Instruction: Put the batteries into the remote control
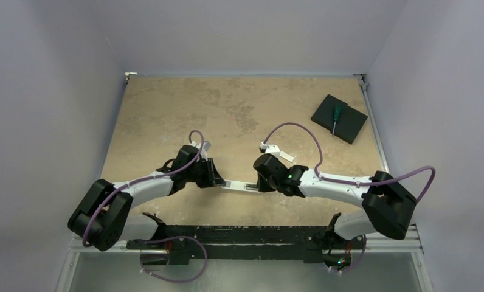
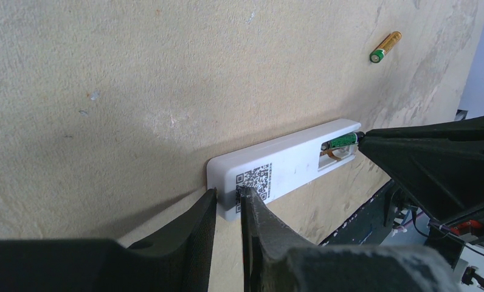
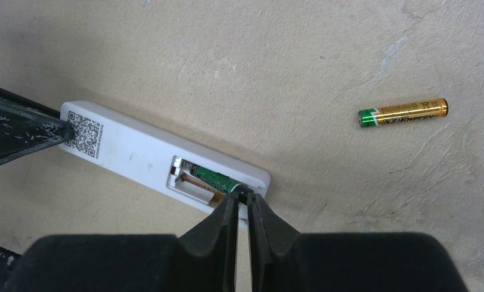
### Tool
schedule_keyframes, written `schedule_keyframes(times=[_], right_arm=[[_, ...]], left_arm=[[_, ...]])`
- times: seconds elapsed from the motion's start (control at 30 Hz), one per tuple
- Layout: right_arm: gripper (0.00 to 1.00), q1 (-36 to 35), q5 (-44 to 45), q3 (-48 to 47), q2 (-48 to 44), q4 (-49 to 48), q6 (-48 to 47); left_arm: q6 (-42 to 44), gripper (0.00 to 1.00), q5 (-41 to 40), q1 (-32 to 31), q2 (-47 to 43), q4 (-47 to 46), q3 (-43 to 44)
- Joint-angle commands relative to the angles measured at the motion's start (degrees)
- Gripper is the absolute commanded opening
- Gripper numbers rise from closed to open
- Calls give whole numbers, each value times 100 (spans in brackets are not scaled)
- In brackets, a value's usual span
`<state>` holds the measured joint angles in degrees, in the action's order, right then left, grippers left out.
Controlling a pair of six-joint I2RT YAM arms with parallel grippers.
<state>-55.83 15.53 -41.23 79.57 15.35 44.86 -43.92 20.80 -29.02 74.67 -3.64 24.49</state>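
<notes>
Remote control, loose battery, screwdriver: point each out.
remote control (image 3: 136, 147): right wrist view, white back panel
loose battery (image 3: 404, 112): right wrist view, gold body
screwdriver (image 1: 336, 112): top external view, green handle

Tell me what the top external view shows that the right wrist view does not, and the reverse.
Only top external: the black pad with the screwdriver on it, far right. Only right wrist: a green battery in the recess and a loose gold battery lying apart. Both: the remote control, left gripper at one end, right gripper at the other.

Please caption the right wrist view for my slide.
Right gripper pinches one end of the green battery inside the white remote control; a gold battery lies loose.
</notes>
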Motion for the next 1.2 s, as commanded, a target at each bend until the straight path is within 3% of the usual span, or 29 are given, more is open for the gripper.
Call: schedule_keyframes(times=[0.0,0.7,1.17], right_arm=[[17,11,11,-240,93,-94,63],[11,6,-146,-315,393,-347,-30],[3,-15,-8,-673,1076,91,-912]], left_arm=[[15,20,65,-43,-67,-188,74],[50,19,118,-43,-34,-234,87],[90,19,117,-43,3,-268,74]])
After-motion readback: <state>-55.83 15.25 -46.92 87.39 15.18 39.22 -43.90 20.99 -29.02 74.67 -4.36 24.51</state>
